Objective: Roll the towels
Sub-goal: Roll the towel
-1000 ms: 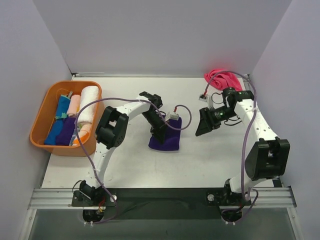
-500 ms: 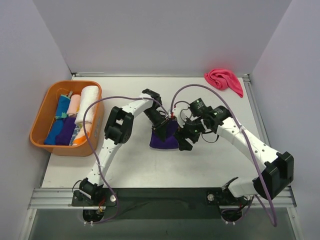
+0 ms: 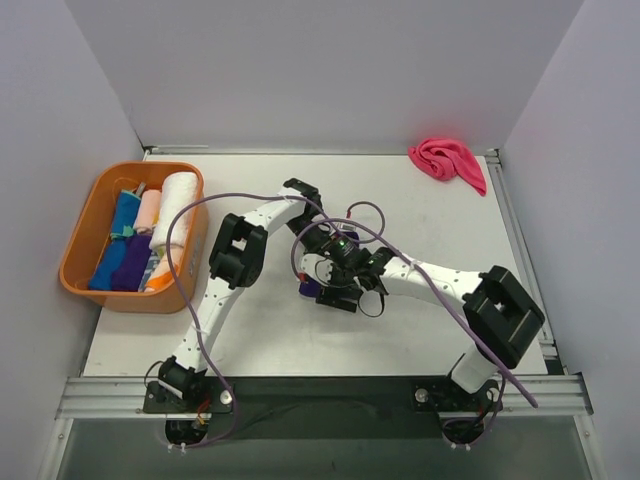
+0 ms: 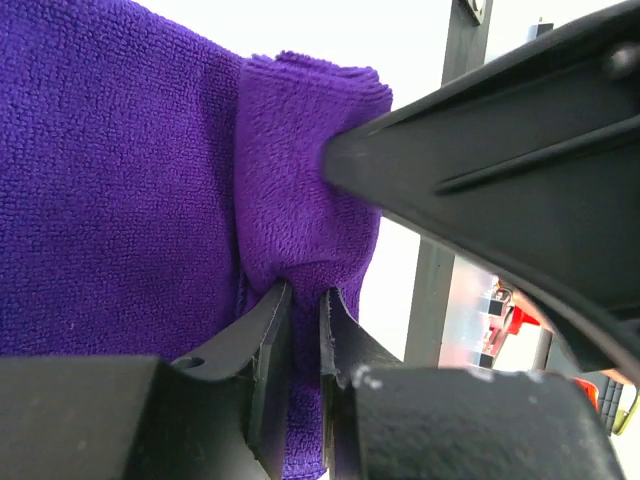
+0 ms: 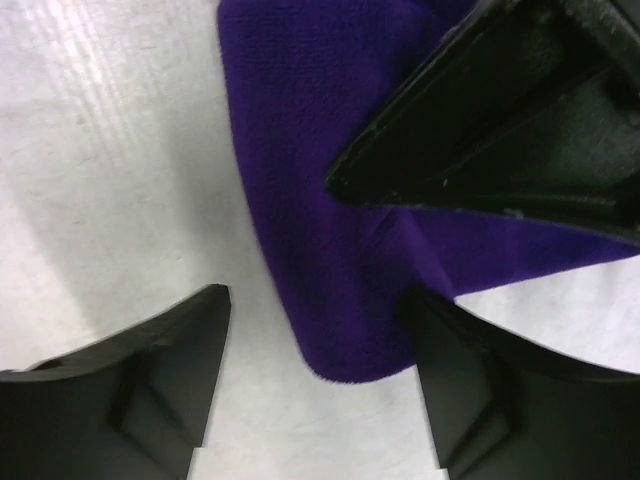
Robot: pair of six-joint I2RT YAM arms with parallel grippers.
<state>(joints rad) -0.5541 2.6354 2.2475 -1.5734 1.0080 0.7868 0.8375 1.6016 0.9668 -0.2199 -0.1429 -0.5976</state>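
Observation:
A dark purple towel (image 3: pixel 308 290) lies mid-table, mostly hidden under both grippers. My left gripper (image 3: pixel 322 250) is shut on a raised fold of it; in the left wrist view (image 4: pixel 305 292) the fingers pinch the purple cloth (image 4: pixel 130 180). My right gripper (image 3: pixel 335 292) is open, low over the towel's near edge. In the right wrist view (image 5: pixel 312 296) its jaws straddle a rounded corner of the towel (image 5: pixel 320 240), with the left gripper's finger (image 5: pixel 500 130) just above. A crumpled hot pink towel (image 3: pixel 447 158) lies at the back right.
An orange plastic basket (image 3: pixel 78 232) stands at the left with rolled white, pale pink, blue and purple towels in it. Purple cables loop from both arms over the table's middle. Walls close in the back and both sides.
My right arm has swung left from the table's right side to the purple towel and now overlaps it. My left gripper has stayed on the towel.

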